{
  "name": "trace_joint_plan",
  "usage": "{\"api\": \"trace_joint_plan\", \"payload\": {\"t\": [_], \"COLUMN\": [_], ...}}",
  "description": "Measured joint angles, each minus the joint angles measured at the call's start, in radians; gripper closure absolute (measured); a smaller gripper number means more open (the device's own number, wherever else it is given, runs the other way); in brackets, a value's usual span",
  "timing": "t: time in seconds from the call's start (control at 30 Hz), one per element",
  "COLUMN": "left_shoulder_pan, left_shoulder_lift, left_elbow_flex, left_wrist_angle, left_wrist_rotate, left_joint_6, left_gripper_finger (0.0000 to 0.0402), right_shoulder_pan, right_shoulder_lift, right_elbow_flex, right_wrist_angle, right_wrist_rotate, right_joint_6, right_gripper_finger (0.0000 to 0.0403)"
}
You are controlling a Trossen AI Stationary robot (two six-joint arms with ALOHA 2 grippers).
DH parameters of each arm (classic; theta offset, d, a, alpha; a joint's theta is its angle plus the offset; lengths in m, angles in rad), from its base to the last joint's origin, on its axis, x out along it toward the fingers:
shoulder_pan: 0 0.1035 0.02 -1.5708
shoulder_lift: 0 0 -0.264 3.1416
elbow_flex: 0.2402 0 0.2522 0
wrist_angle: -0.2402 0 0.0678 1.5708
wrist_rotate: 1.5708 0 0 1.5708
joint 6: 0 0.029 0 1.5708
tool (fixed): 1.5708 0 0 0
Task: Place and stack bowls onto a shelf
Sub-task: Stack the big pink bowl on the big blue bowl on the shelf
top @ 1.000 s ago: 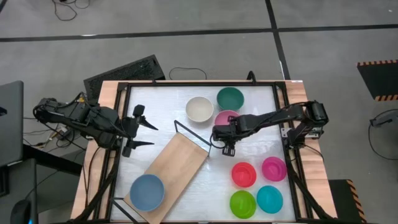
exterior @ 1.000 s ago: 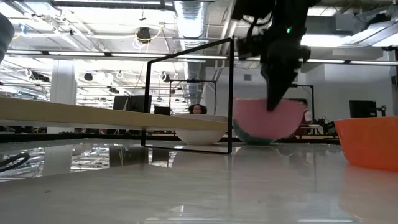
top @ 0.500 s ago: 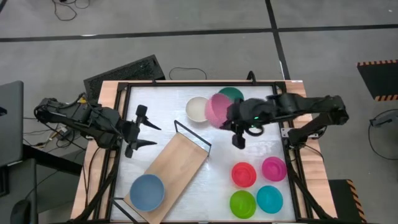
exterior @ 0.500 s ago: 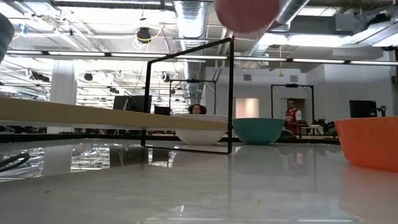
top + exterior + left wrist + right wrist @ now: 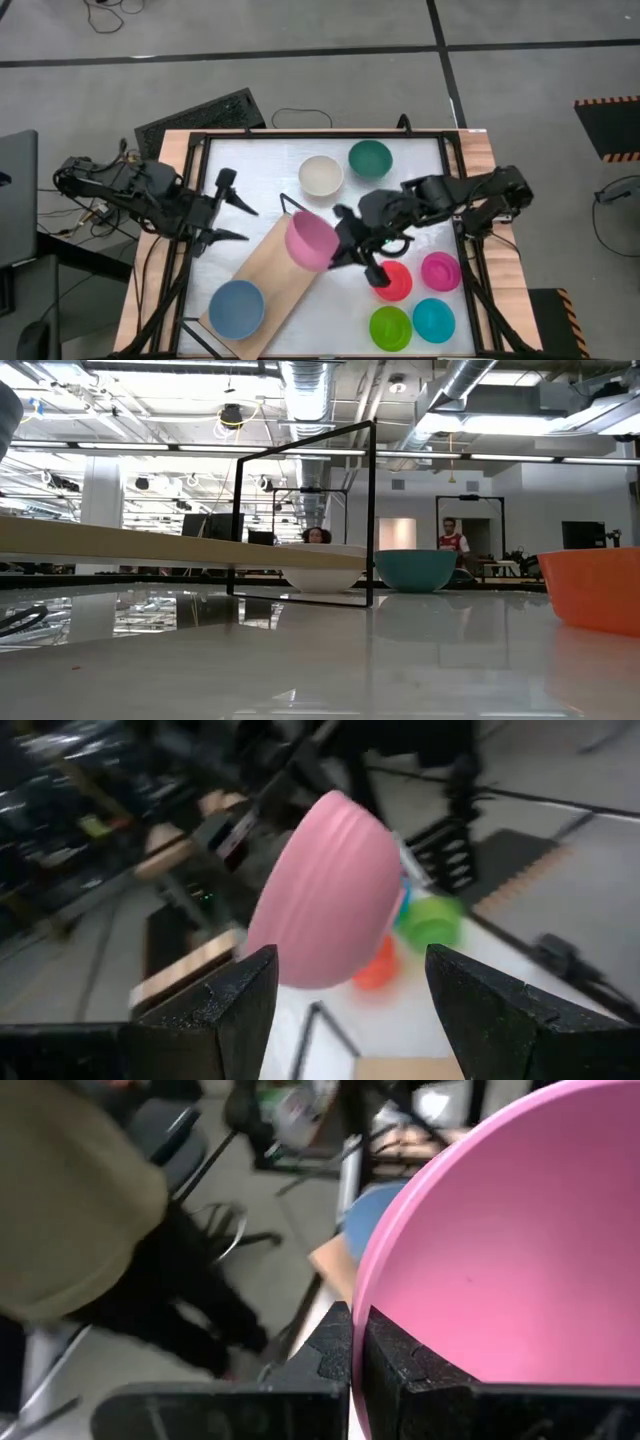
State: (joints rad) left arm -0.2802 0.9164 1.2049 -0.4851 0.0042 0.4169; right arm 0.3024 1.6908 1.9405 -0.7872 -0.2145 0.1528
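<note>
My right gripper (image 5: pixel 340 244) is shut on the light pink bowl (image 5: pixel 311 240) and holds it in the air above the far end of the light-wood shelf (image 5: pixel 268 285). My left gripper (image 5: pixel 238 220) is open at the shelf's left side, and its wrist view faces the pink bowl's outer wall (image 5: pixel 320 900). A steel blue bowl (image 5: pixel 237 307) sits on the shelf's near end. The cream bowl (image 5: pixel 321 175) and dark green bowl (image 5: pixel 370 158) stand on the table near its far edge. The pink bowl is above the low view's field. My right gripper pinches the pink bowl's rim (image 5: pixel 362 1295), one finger (image 5: pixel 400 1365) inside the bowl and the other finger (image 5: pixel 330 1342) outside. The fingers come from the table's right. The bowl is lifted clear and tipped on its side, its opening turned toward the right arm.
Red (image 5: pixel 392 281), magenta (image 5: pixel 440 271), lime green (image 5: pixel 390 327) and cyan (image 5: pixel 433 319) bowls cluster at the table's near right. The shelf's black wire frame (image 5: pixel 370 510) stands upright at its far end. A black rail frame (image 5: pixel 190 200) borders the table. People (image 5: pixel 452 540) stand far behind.
My right gripper lifted the pink bowl off the table beside the dark green bowl, then carried it up and toward the table's near left, over the shelf's far end. The bowl tipped from upright onto its side.
</note>
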Motion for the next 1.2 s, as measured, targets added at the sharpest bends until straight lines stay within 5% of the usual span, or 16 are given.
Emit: {"api": "trace_joint_plan", "payload": {"t": [0.33,0.8,1.2], "left_shoulder_pan": [0.0,0.0,0.003], "left_shoulder_lift": [0.114,0.262,0.308], "left_elbow_flex": [0.002,0.002,0.003], "left_wrist_angle": [-0.05,0.038,0.085], "left_wrist_rotate": [0.235,0.409,0.516], "left_joint_6": [-0.032,-0.047,0.003], "left_gripper_finger": [0.0163,0.0168,0.0315], "right_shoulder_pan": [0.002,0.011,0.01], "right_shoulder_lift": [0.18,0.261,0.261], "right_elbow_flex": [0.103,0.228,0.228], "right_wrist_angle": [-0.017,-0.024,-0.026], "right_wrist_rotate": [-0.259,-0.285,-0.297], "right_joint_6": [0.005,-0.004,-0.056], "right_gripper_finger": [0.0374,0.0374,0.0374]}}
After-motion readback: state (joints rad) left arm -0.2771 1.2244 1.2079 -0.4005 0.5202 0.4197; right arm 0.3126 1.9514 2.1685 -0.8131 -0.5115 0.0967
